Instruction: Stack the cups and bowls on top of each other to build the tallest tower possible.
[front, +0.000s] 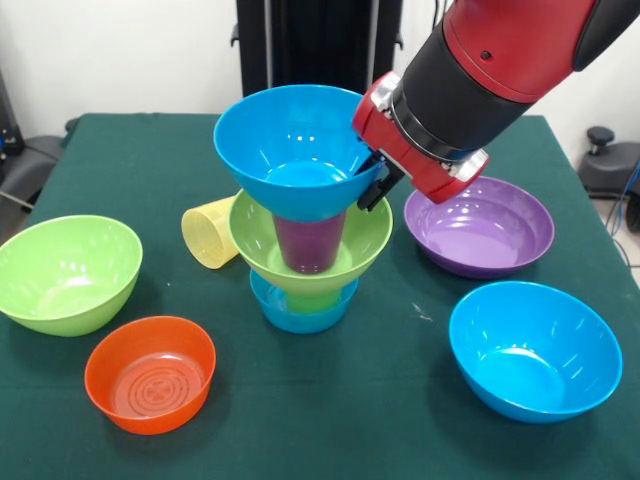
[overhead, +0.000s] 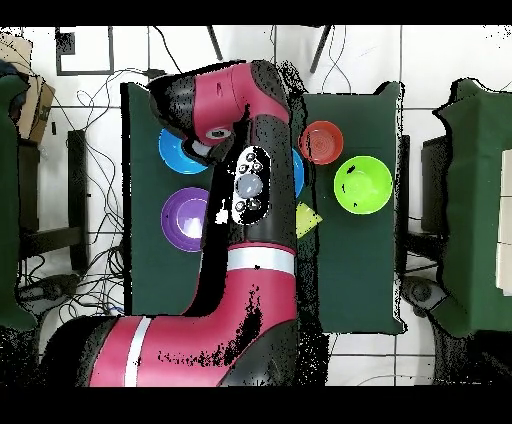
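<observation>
The tower stands at the table's middle: a small blue bowl (front: 300, 312) at the bottom, a green cup (front: 312, 298) in it, a lime green bowl (front: 310, 238), a purple cup (front: 308, 243), and a blue bowl (front: 290, 150) on top, tilted toward the camera. My gripper (front: 374, 178) is at the top bowl's right rim, its black fingers shut across the rim. A yellow cup (front: 210, 232) lies on its side left of the tower and also shows in the overhead view (overhead: 308, 220). In the overhead view my arm hides the tower except for a blue edge (overhead: 299, 172).
A lime green bowl (front: 65, 272) (overhead: 362, 185) and an orange bowl (front: 150, 373) (overhead: 321, 142) sit front left. A wide purple bowl (front: 480, 225) (overhead: 185, 215) sits right of the tower, a blue bowl (front: 533, 348) (overhead: 178, 150) front right.
</observation>
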